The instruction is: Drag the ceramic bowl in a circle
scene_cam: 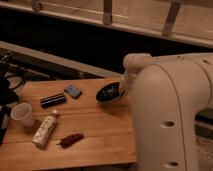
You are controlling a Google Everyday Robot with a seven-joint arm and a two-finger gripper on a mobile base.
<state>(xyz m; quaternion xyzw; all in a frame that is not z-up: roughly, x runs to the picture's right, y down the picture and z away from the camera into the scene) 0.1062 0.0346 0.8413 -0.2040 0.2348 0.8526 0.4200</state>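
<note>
The ceramic bowl [107, 93] is dark, glossy and shallow. It is held tilted above the right back part of the wooden table [95, 130]. My gripper [123, 87] is at the bowl's right rim, touching it. The big white arm [170, 110] fills the right side and hides the table's right edge.
A white cup [22, 114] stands at the left edge. A white bottle [45, 129] and a red-brown item [71, 140] lie in front. A black bar [52, 100] and a small blue object [73, 91] lie left of the bowl. A dark ledge runs behind the table.
</note>
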